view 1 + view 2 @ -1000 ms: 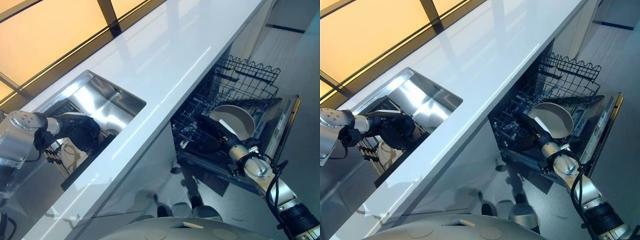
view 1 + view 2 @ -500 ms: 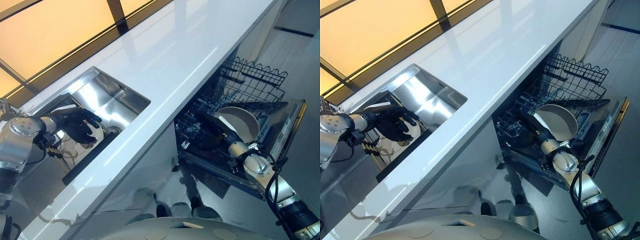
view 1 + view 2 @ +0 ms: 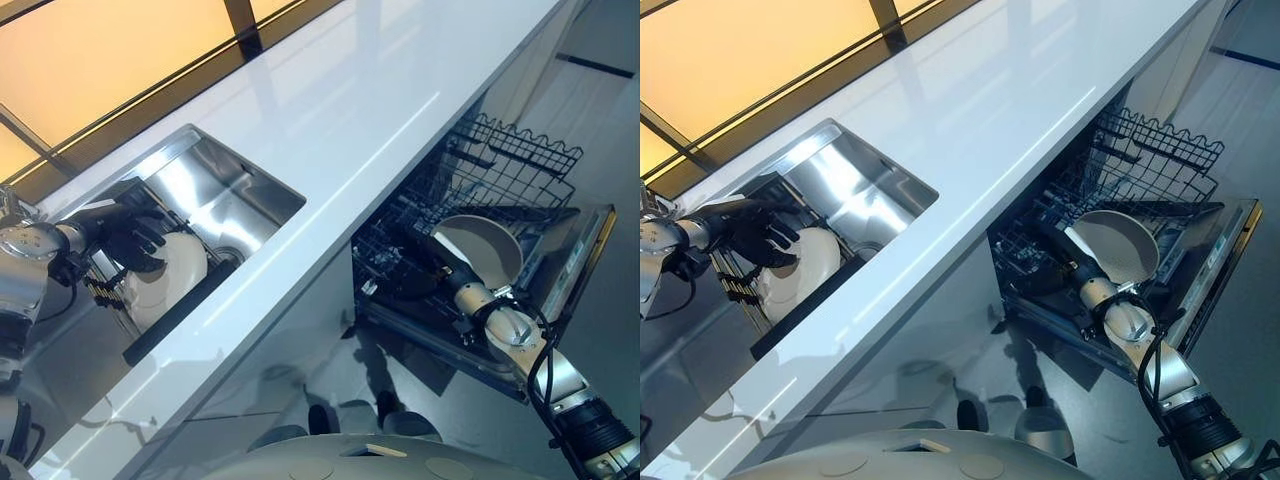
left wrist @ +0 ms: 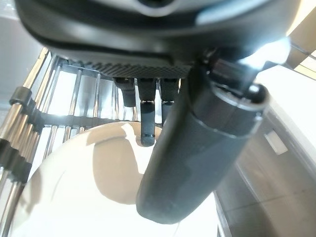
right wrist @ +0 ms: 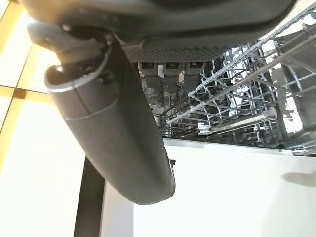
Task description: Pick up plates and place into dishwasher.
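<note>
A: Kitchen, one long white counter (image 3: 330,90), steel sink (image 3: 225,190) let into it, dishwasher (image 3: 575,260) open below with its wire rack (image 3: 500,170) drawn out. Item one?

B: White plate (image 3: 805,265), lying nearly flat in the dark drying rack (image 3: 105,290) inside the sink. Left robot hand (image 3: 125,235) rests over its rim; in the left wrist view the fingers (image 4: 147,116) reach down over the plate edge with the thumb on the near face, not yet clamped round it, by my reading.

A: Item two?

B: Second plate (image 3: 485,245), pale, tilted in the dishwasher rack. Right robot hand (image 3: 440,265) lies against its lower edge, down among the wires; whether that robot hand grips or has let go, I cannot tell.

A: Hazards to log?

B: Three, all judgement. Plate in the sink: a shallow rim hold on glazed ware may slip on lifting, and the plate would drop onto steel. Same plate: its edge may catch the drying rack's tines and tip. Dishwasher plate: if not seated between tines, drawing the right robot hand out may drag or topple it.
</note>
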You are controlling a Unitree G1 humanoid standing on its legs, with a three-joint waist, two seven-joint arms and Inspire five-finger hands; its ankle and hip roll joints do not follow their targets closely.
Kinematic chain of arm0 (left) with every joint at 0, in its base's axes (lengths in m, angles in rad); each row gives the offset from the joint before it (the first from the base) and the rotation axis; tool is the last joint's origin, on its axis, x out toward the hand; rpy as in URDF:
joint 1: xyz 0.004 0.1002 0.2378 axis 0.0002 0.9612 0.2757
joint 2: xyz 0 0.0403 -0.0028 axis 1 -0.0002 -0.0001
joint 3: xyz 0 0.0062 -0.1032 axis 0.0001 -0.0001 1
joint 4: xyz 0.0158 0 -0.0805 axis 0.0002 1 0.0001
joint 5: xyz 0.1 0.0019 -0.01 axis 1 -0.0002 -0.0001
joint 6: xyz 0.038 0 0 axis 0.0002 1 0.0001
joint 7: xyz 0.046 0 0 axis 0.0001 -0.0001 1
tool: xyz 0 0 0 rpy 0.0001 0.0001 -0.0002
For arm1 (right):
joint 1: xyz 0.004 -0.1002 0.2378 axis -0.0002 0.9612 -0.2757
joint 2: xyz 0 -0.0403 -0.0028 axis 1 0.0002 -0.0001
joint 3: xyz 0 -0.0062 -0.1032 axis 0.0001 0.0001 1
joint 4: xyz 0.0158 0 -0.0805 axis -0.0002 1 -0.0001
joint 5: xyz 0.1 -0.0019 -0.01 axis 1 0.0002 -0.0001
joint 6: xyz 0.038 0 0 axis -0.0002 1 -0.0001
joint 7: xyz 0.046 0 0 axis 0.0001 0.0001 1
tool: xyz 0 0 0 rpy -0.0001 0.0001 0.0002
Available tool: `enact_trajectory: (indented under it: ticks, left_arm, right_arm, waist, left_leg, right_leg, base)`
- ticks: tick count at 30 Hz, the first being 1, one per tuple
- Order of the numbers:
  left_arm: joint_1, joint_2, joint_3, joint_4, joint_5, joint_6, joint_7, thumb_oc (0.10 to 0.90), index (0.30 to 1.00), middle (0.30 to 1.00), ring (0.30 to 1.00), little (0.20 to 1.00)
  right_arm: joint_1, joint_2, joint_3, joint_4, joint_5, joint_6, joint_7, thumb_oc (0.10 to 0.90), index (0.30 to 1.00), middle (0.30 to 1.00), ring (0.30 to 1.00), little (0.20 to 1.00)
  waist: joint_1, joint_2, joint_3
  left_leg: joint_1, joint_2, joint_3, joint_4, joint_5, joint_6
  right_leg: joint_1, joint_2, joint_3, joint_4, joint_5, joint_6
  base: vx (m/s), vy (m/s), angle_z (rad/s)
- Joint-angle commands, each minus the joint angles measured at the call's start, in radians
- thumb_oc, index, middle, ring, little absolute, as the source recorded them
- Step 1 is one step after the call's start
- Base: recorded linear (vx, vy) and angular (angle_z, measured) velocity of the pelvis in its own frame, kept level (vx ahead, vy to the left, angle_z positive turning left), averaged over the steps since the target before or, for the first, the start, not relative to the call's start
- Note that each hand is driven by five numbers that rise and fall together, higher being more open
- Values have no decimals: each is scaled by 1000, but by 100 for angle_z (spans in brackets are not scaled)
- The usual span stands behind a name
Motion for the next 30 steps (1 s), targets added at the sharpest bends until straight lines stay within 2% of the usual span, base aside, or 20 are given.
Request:
enact_trajectory:
  ticks: [1,9,10,14,19,30]
  left_arm:
    - [-107,109,-75,58,62,-11,46,800,900,900,900,900]
    - [-171,108,-109,83,56,-46,116,800,900,900,900,900]
    - [-195,109,-112,88,36,-56,170,800,900,900,900,900]
    - [-271,121,-120,109,-8,-77,236,800,900,900,900,900]
    - [-327,138,-128,135,-45,-96,262,800,900,900,900,900]
    - [-356,156,-133,127,-60,-74,280,800,900,900,900,900]
  right_arm:
    - [-102,30,12,-64,-1,-106,-8,800,900,900,900,900]
    - [-98,39,26,-61,-3,-104,-16,800,900,900,900,900]
    - [-100,42,31,-61,2,-104,-22,800,900,900,900,900]
    - [-104,60,40,-63,19,-129,-31,800,900,900,900,900]
    - [-93,97,49,-47,21,-133,-61,800,900,900,900,900]
    - [-76,101,20,-56,12,-115,-78,800,900,900,900,900]
  waist:
    - [-11,-31,-42]
    - [-25,-23,-28]
    - [-28,-21,-26]
    - [-31,-18,-24]
    - [-31,-19,-32]
    - [-38,-19,-37]
  left_leg:
    - [-47,-77,26,12,-32,10]
    - [-50,-79,34,17,-32,12]
    - [-50,-79,34,18,-33,12]
    - [-49,-79,37,19,-33,11]
    - [-47,-77,39,21,-36,11]
    - [-38,-77,38,25,-42,11]
  right_leg:
    - [-35,-5,-11,71,-43,98]
    - [-44,-4,-6,87,-50,96]
    - [-44,-3,-4,90,-53,94]
    - [-42,-2,-5,93,-58,93]
    - [-41,0,-7,94,-60,92]
    - [-34,3,-4,95,-63,92]
  base:
    - [69,-21,0]
    - [49,-9,-1]
    - [42,-2,0]
    - [20,-1,-1]
    - [0,0,0]
    - [0,0,0]
